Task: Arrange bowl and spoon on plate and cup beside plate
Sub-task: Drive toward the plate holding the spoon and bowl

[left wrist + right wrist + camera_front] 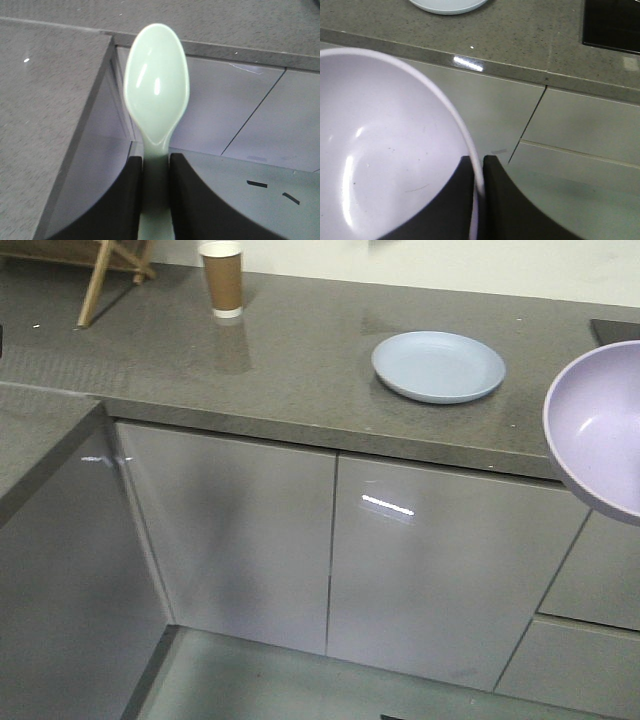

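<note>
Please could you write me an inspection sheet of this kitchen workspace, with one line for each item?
Surface: grey speckled countertop, turning a corner at the left.
Job's things: blue plate lies on the countertop with nothing on it; brown paper cup stands upright near the wall, apart from the plate; purple bowl and green spoon are both held off the countertop.
Clutter: wooden frame legs at the back left; black panel set in the countertop at the right.
Hands: left hand shut on the spoon's handle; right hand shut on the bowl's rim.
Cables: nothing seen.
Surroundings: glossy grey cabinet doors below; pale wall behind.
</note>
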You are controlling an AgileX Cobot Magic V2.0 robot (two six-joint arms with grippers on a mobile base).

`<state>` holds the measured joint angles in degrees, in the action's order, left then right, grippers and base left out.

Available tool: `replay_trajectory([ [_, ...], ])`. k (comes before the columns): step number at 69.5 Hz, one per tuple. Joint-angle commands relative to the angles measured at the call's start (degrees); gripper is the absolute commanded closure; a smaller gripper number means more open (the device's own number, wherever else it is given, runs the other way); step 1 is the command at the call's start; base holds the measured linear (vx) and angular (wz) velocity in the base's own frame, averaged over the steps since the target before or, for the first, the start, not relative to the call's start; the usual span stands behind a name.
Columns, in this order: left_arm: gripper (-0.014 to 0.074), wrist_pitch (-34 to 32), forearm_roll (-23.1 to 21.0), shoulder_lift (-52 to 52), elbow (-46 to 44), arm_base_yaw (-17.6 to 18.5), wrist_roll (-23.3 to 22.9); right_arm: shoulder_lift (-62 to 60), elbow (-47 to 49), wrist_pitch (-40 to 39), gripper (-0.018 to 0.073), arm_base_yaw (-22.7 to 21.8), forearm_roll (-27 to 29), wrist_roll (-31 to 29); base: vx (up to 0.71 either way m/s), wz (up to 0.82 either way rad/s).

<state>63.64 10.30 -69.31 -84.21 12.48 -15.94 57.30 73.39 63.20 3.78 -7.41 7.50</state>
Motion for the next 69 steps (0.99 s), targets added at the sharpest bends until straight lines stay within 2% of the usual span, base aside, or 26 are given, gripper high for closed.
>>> replay_trajectory([
  [1,0.0603,-3.1,0.4,1.2,-1.3,0.4,-0.2,-0.6,1.7,-3.3,0.0565,-0.2,-0.8,-0.2,0.08,-0.31],
  [27,0.0603,-3.1,0.4,1.2,-1.3,0.4,-0.2,-0.6,1.7,-3.3,0.0565,-0.2,-0.8,-0.2,0.08,-0.24],
  [69,0.0603,-3.1,0.4,1.2,-1.3,0.4,-0.2,-0.6,1.7,-3.3,0.0565,-0.2,-0.8,-0.2,0.1,-0.07],
])
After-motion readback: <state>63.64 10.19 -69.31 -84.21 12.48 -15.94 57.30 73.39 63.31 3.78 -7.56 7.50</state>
